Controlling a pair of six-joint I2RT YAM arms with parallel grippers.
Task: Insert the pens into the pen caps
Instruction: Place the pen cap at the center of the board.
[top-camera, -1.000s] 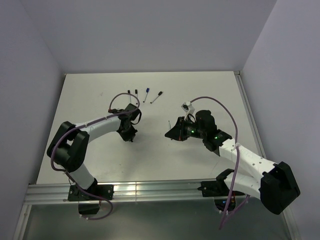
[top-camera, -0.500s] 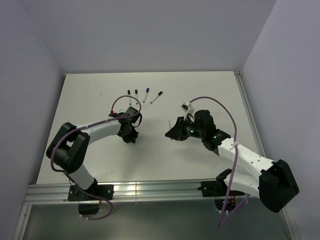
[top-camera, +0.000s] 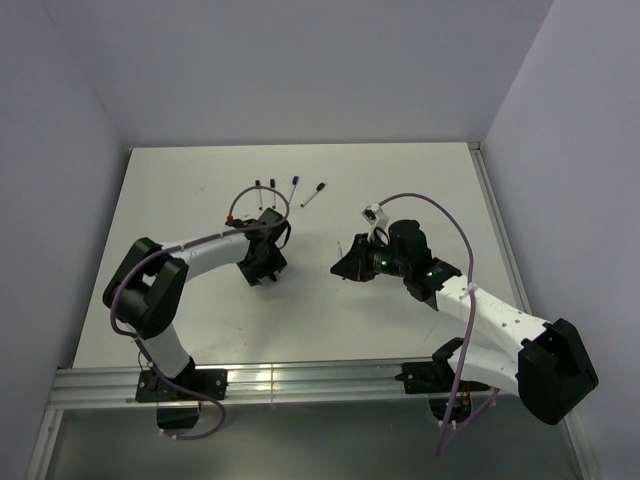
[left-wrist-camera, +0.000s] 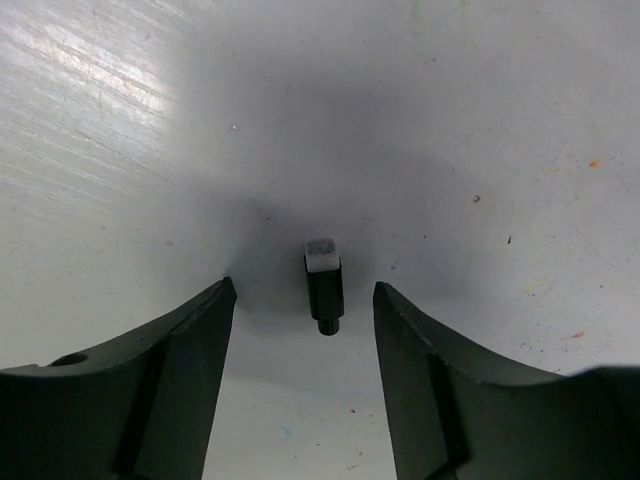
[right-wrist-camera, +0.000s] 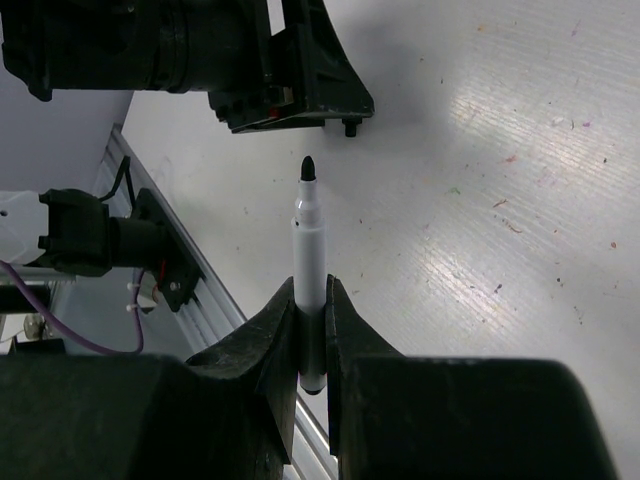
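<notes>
Left wrist view: left gripper released, jaws either side of the black cap on the counter, not touching it. Right gripper is clenched on the pen (tip towards the cap). Centre your jaws on the cap before closing; it looks liable to skid.

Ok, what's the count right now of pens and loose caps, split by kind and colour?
Black-ended pens lying at the far side of the table: 3
Blue-ended pen lying among them: 1
Uncapped pen clamped in the right gripper: 1
Black cap on the table between the fingers of the open left gripper: 1
Total: 6
</notes>
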